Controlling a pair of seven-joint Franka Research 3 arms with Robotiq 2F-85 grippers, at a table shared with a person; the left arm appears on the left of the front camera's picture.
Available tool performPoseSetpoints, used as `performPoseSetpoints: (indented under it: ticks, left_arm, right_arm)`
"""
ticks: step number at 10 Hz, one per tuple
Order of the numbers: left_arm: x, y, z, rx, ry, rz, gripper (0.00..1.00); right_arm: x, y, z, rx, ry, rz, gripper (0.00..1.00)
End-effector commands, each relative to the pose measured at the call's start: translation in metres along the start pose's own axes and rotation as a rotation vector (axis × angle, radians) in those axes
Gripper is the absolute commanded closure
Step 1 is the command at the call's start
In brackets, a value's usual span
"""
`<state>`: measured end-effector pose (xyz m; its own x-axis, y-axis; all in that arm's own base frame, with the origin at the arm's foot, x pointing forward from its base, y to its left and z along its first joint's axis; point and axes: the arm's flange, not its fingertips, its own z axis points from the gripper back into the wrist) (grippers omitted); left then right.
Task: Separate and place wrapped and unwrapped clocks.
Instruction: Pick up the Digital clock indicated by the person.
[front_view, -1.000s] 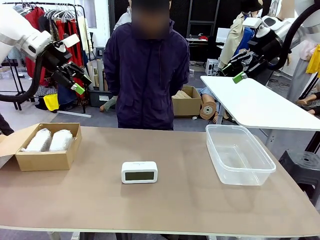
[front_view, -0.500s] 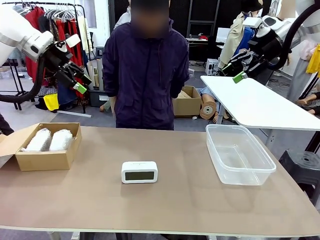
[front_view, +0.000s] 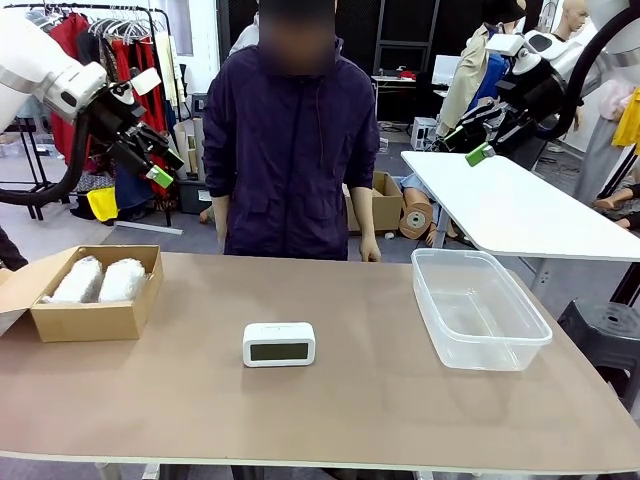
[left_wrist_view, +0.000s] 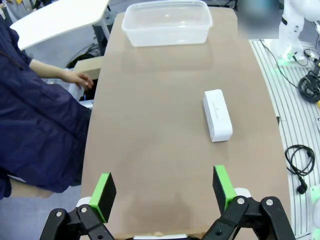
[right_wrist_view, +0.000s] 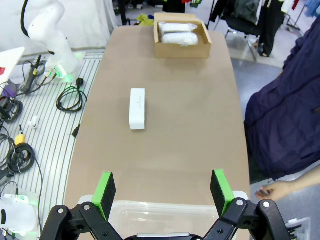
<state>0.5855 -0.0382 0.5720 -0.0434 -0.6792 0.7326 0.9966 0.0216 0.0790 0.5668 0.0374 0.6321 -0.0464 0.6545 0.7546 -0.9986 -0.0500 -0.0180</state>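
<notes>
Your left end effector (left_wrist_view: 164, 190) and right end effector (right_wrist_view: 163, 192) hang high, jaws apart, empty. The clock (front_view: 279, 344) stands in the middle of the surface (front_view: 380, 400): light, stiff, probably slick plastic, so pinch it front to back. Two bubble-wrap bundles (front_view: 100, 280) lie in the cardboard box (front_view: 90, 322), soft and squashy

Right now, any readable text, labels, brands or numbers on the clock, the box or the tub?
None can be read.
Clock: display dark, no digits; any print on its casing is too small to tell.
Cardboard box: plain sides, no print visible.
Bubble-wrap bundles inside it: no labels visible.
Plastic tub: clear, no sticker or mark visible.
</notes>
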Motion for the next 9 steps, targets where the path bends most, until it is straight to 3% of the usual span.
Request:
performPoseSetpoints:
  ticks: [1, 9]
  left_arm:
    - [0.0001, -0.0009, 0.0023, -0.008, 0.004, -0.018, 0.0]
    - [0.0001, -0.0009, 0.0023, -0.008, 0.004, -0.018, 0.0]
  right_arm:
    - [0.0038, -0.0006, -0.0005, -0.012, 0.022, -0.02, 0.0]
    - [0.0038, -0.0006, -0.0005, -0.012, 0.022, -0.02, 0.0]
